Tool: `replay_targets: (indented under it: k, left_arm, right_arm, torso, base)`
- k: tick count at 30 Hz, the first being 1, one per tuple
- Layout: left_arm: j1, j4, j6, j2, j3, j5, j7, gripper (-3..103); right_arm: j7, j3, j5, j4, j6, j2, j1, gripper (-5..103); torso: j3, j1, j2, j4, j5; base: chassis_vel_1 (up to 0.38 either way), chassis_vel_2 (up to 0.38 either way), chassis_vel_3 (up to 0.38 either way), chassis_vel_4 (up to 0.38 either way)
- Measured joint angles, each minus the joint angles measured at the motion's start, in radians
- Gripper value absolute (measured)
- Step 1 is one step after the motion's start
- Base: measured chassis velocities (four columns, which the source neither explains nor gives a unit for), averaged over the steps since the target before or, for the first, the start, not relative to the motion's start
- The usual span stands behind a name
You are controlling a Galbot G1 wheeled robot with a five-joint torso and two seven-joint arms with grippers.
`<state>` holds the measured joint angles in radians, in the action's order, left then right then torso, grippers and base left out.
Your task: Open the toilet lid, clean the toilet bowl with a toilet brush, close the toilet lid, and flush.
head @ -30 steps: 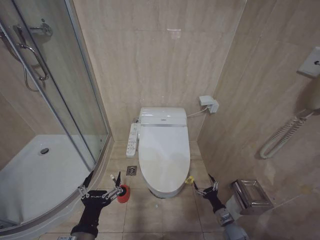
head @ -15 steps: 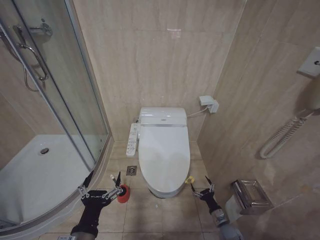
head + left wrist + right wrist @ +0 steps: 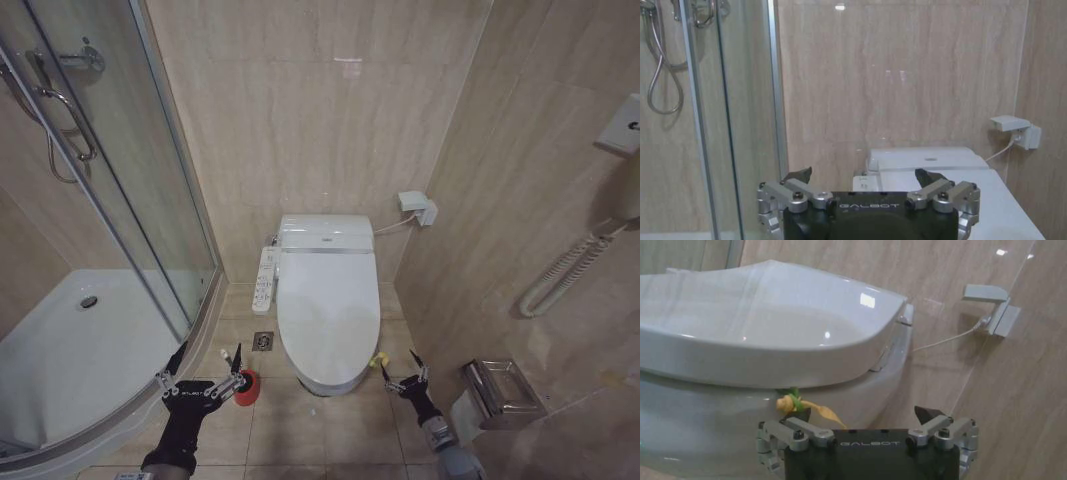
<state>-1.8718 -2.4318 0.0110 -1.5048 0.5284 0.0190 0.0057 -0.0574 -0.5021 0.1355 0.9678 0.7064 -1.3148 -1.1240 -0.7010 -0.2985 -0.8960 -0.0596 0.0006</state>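
At the toilet's 4 o'clock, low over the floor tiles, the right hand (image 3: 402,377) reaches forward with fingers spread, empty, beside a yellow tag (image 3: 378,359) under the rim. Toilet lid (image 3: 327,305) down over the toilet bowl (image 3: 325,384). At 7 o'clock the left hand (image 3: 205,375) hovers open, level, wrist straight. Red holder (image 3: 247,388) just beside its fingers; toilet brush handle discernible.

- Beige marble-look wall tiles (image 3: 330,130) are running up behind the glass shower enclosure (image 3: 110,200), catching a ceiling-light glare.
- A white shower tray (image 3: 70,350) is lying inside that enclosure.
- A floor drain (image 3: 263,341) is sitting in the tan floor just beside the enclosure's curved sill.
- A chrome paper holder (image 3: 503,392) is hanging on the wall opposite the enclosure.
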Motion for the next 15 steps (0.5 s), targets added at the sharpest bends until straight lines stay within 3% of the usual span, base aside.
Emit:
replay_targets:
  k: [15]
  left_arm:
    - [0.000,0.000,0.000,0.000,0.000,0.000,0.000,100]
  right_arm:
    - [0.006,-0.017,0.031,-0.120,0.027,-0.052,0.070,100]
  torso:
    - [0.000,0.000,0.000,-0.0003,-0.0003]
  base:
    - [0.000,0.000,0.000,0.000]
